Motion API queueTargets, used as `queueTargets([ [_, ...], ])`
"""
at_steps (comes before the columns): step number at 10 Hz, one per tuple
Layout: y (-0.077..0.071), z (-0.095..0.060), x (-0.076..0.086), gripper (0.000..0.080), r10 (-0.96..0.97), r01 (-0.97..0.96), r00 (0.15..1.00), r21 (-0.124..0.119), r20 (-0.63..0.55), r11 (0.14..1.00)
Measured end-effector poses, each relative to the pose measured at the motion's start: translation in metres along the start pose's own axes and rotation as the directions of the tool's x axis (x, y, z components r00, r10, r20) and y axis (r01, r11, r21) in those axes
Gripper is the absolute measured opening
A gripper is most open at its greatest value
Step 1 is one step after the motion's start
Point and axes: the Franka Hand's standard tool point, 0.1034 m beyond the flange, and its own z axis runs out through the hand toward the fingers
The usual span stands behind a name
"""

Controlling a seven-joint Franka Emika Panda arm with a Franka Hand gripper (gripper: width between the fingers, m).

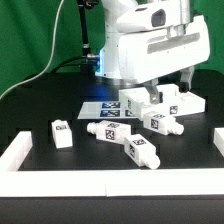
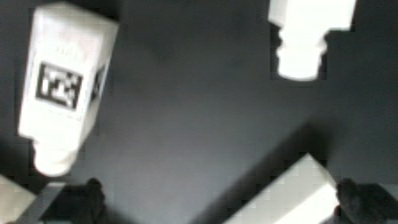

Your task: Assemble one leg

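Several white legs with tag stickers lie on the black table: one at the exterior view's left (image 1: 62, 133), one in the middle (image 1: 108, 133), one nearer the front (image 1: 140, 152) and one by the panel (image 1: 160, 122). The wrist view shows two legs, a tagged one (image 2: 63, 80) and a second (image 2: 306, 35). My gripper (image 2: 222, 205) is open and empty above the table, its dark fingertips (image 2: 80, 200) wide apart. A white corner (image 2: 302, 195) lies between them; I cannot tell which part it is. In the exterior view the gripper (image 1: 165, 88) hangs over the panel, both fingers in plain view.
The large flat white panel (image 1: 172, 103) lies at the exterior view's right under the arm. The marker board (image 1: 100, 105) lies behind the legs. White raised rails border the table at the left (image 1: 15, 155) and right (image 1: 215, 145).
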Motion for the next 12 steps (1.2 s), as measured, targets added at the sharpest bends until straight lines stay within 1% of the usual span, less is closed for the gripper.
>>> queueTargets([
  [1,0.014,0.011,-0.013,0.065,-0.004,0.004,1.0,-0.004,0.005,1.0],
  [2,0.032,0.02,-0.019,0.065,0.011,-0.011,1.0,-0.004,0.007,1.0],
  [3,0.041,0.024,-0.019,0.065,0.021,-0.021,1.0,-0.007,0.004,1.0],
  [4,0.039,0.023,-0.019,0.065,0.018,-0.018,1.0,-0.005,0.005,1.0],
  [8,0.039,0.025,-0.02,0.065,0.019,-0.019,1.0,-0.003,0.007,1.0],
  [10,0.048,0.047,-0.014,0.065,0.109,-0.109,0.994,0.008,0.013,0.994],
  [11,0.051,0.054,-0.014,0.065,0.123,-0.123,0.992,0.01,0.016,0.992],
  [12,0.052,0.061,-0.015,0.065,0.123,-0.123,0.992,0.001,0.007,0.992],
])
